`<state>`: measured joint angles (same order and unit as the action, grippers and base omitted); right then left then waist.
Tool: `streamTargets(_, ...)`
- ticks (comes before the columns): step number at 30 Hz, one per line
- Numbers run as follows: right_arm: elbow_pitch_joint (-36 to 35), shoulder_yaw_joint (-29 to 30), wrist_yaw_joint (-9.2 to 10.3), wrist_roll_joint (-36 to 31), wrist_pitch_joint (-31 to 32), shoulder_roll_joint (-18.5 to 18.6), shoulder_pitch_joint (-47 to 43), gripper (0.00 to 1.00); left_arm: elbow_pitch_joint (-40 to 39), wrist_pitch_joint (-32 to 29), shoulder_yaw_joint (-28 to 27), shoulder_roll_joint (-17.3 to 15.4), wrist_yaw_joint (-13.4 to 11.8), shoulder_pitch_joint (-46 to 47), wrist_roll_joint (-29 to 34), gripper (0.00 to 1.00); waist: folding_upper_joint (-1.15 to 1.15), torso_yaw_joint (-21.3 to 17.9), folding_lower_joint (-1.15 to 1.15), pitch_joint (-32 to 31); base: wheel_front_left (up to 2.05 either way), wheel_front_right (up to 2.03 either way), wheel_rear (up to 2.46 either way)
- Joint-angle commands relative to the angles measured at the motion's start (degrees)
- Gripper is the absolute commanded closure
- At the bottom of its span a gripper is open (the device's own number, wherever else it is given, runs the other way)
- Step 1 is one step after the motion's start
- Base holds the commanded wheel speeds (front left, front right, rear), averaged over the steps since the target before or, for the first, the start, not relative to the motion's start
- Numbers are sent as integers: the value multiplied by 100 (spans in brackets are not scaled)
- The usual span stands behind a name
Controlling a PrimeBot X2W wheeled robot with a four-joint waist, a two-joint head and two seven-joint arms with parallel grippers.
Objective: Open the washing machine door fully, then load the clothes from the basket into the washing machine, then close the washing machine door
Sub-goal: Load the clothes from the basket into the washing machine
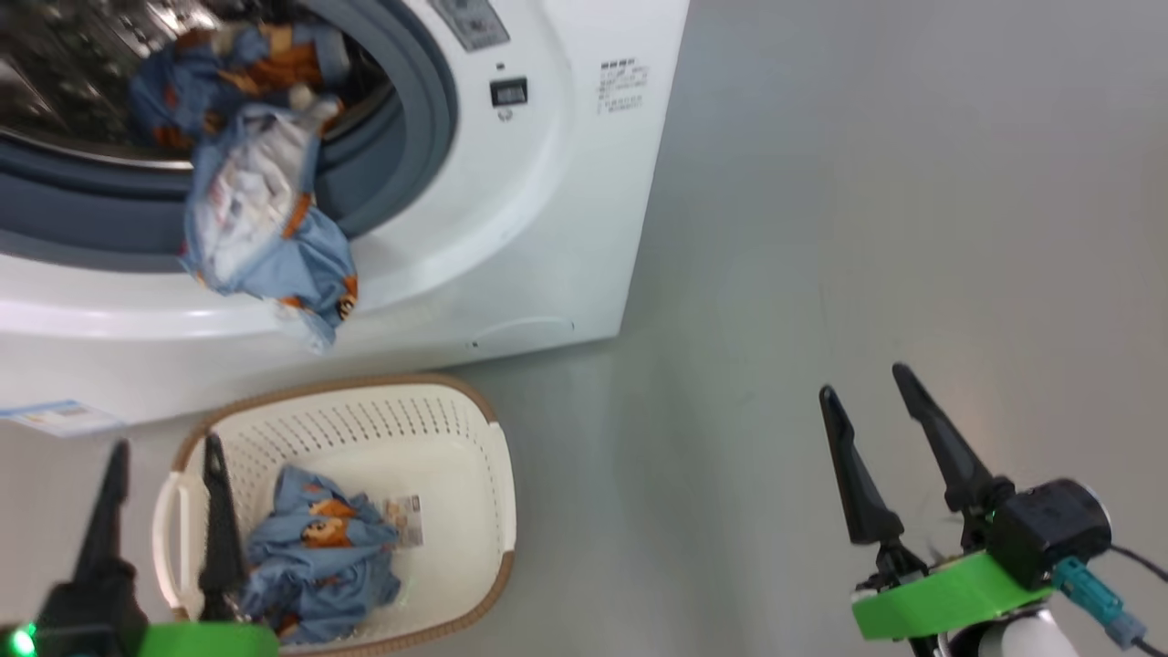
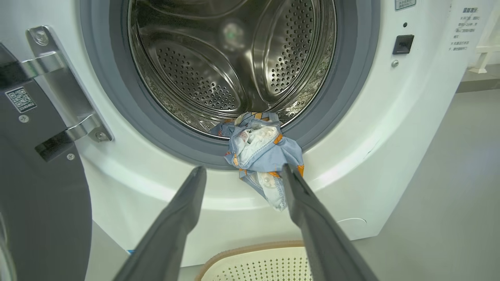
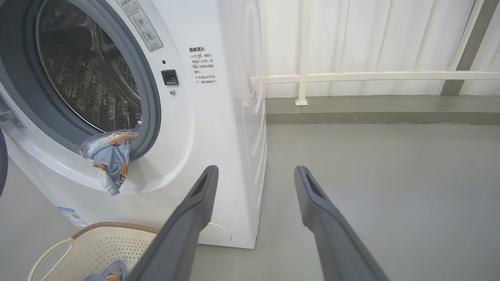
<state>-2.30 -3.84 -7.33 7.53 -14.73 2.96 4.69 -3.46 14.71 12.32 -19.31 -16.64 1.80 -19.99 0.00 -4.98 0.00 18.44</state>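
Observation:
The white washing machine stands with its door swung open at the left of the left wrist view. Blue printed clothes lie in the drum, and one piece hangs out over the grey gasket. Below the opening sits the cream basket with another blue garment in it. My left gripper is open over the basket's left edge, empty, fingers pointing at the hanging garment in the left wrist view. My right gripper is open and empty over bare floor, right of the machine.
Grey floor stretches to the right of the machine. A white railing and wall run behind it in the right wrist view. The basket rim lies close to the machine's front.

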Motion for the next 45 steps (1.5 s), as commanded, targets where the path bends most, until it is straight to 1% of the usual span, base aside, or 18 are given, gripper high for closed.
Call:
streamTargets(1, -96, -135, -16, -14, -27, 8, -107, 0, -75, 22, -168, -99, -62, -49, -6, 0, 0, 71, 0, -410, 0, 0, 0)
streamTargets(7, -30, -206, -16, -2, -27, 59, -397, 0, 18, -16, 37, -19, -18, -416, -50, 0, 0, 97, 0, -797, 0, 0, 0)
streamTargets(13, -22, -239, -16, 8, -27, 115, -550, 0, 89, -53, 144, 29, -25, -583, -80, 0, 0, 109, 0, -971, 0, 0, 0)
streamTargets(33, -69, -297, -16, 19, -27, 120, -475, 0, 220, -134, 260, 47, 22, -455, -187, 0, 0, 191, 0, -835, 0, 0, 0)
streamTargets(37, -97, -310, -16, 27, -27, 127, -399, 0, 322, -152, 285, 32, 114, -294, -232, 0, 0, 224, 0, -707, 0, 0, 0)
streamTargets(41, -133, -345, -16, 33, -27, 125, -296, 0, 544, -340, 393, 28, 318, 6, -328, 0, 0, 245, 0, -494, 0, 0, 0)
streamTargets(45, -185, -370, -16, 30, -27, 121, -131, 0, 873, -535, 492, 30, 535, 510, -391, 0, 0, 258, 0, -173, 0, 0, 0)
